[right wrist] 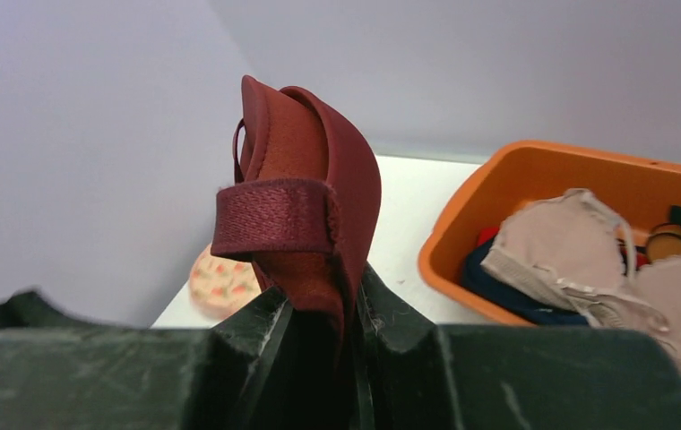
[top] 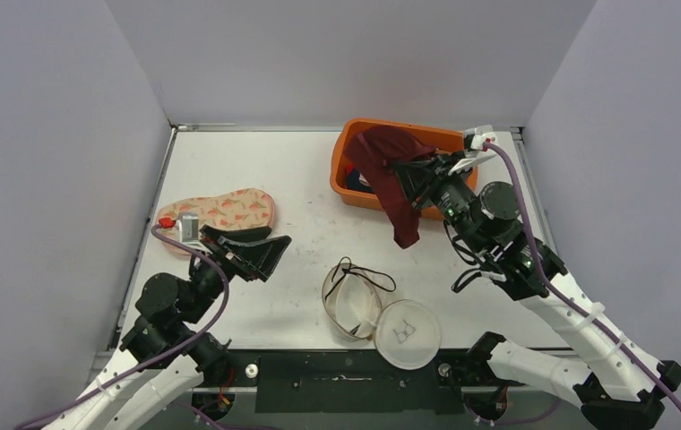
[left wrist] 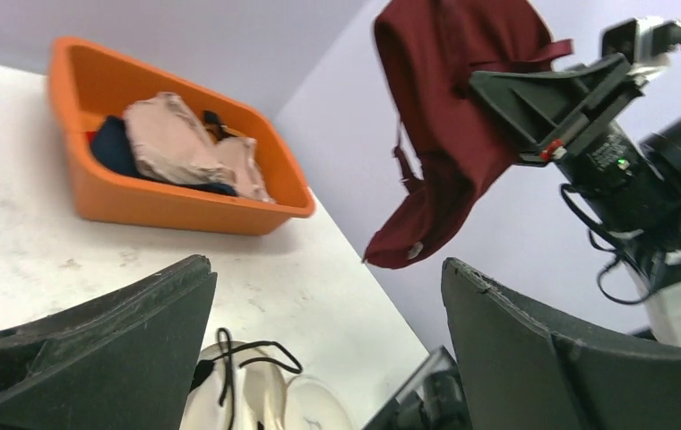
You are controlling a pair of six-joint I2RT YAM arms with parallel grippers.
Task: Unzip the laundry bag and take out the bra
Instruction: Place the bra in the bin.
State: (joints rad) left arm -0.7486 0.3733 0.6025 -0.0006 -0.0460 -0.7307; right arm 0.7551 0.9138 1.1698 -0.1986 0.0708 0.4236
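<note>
Currently in hand: removal step, apparently near its end.

- Right gripper (right wrist: 323, 313): pinched nearly shut on the maroon bra (right wrist: 310, 197), gripping a fold of cup and band. The bra hangs in the air, its lower end dangling over the near rim of the orange bin (top: 346, 148).
- Left gripper (top: 252, 251): jaws spread wide, holding nothing, hovering above the table (top: 301, 170).
- White mesh laundry bag (top: 409, 333): at the near table edge, seemingly unzipped and gaping, though the overhead view is too small to show the zip.
- Orange bin contents: a beige bra (left wrist: 189, 143) on dark garments.
- Patterned pouch (top: 229, 209): flat, far left, just beside the left gripper.

Next move, judged: carry the bra fully over the bin, lower, release. Watch the bin's near rim and the back wall close behind; open room lies mid-table.
</note>
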